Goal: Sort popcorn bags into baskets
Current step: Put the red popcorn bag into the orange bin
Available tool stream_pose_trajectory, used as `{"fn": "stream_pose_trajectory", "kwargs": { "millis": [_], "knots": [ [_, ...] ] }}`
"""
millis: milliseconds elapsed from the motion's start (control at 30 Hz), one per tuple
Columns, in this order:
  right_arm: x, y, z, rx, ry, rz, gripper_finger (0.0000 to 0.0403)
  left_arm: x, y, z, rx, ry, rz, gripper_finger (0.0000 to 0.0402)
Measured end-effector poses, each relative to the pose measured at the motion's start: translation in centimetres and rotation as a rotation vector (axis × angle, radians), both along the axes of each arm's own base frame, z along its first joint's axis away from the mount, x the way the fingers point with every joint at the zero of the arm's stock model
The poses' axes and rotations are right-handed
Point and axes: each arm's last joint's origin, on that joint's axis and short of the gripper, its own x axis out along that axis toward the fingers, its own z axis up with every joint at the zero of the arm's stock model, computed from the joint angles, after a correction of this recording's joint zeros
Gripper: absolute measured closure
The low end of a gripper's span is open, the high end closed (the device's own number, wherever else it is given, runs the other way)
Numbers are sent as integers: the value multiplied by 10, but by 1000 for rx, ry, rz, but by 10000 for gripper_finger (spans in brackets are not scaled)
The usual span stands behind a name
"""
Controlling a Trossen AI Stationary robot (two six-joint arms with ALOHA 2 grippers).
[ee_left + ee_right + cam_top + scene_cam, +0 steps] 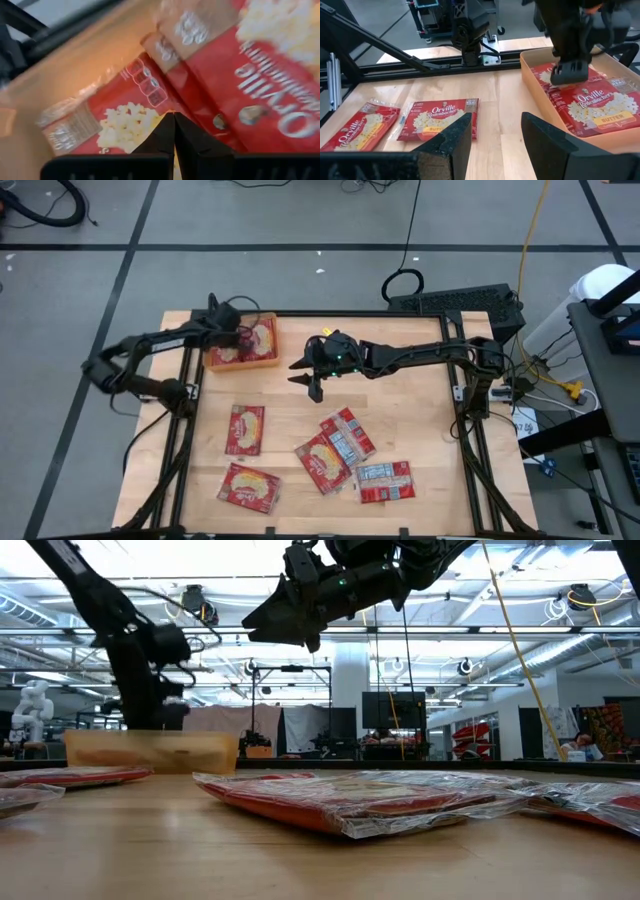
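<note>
The orange bin (268, 360) sits at the table's far left and holds several red popcorn bags (592, 107). My left gripper (243, 337) is shut and reaches down into the bin. My right gripper (306, 380) hangs open and empty above the table's middle, to the right of the bin, and is seen high in the low view (290, 625). Several more popcorn bags lie flat on the near half of the table (245, 428) (248, 486) (322, 463) (384, 480). My left gripper (174, 120) comes from above into the bin with its fingers (568, 75) shut. The tips stand over a lower popcorn bag, beside the top one, which lies flat on the others in the bin.
A black frame rail (330, 314) runs along the table's far edge and side rails run down both sides. Bare wood (400, 405) lies between the bin and the loose bags. The orange bin's wall (532, 75) stands just ahead of my left gripper.
</note>
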Motion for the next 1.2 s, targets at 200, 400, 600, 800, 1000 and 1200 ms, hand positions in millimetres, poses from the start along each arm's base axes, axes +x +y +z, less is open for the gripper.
{"fn": "stream_pose_trajectory", "kwargs": {
  "millis": [200, 400, 600, 800, 1000, 1200],
  "knots": [
    [0, 0, 0, 0, 0, 0, 238, 10, 4, -9, 16, 61, -2, 384],
    [0, 0, 0, 0, 0, -1, 238, 11, 4, -9, 20, 55, -14, 395],
    [0, 0, 0, 0, -1, 0, 238, 16, 7, -9, 22, 3, -79, 387],
    [0, 0, 0, 0, -1, 0, 238, 20, 4, -13, 8, 24, -124, 388],
    [0, 1, -1, 9, 14, -1, 238, 22, 0, -7, 28, 19, -153, 398],
    [-7, 2, -11, 127, 158, -46, 238, 14, -8, 15, 92, -6, -131, 385]
  ]
}}
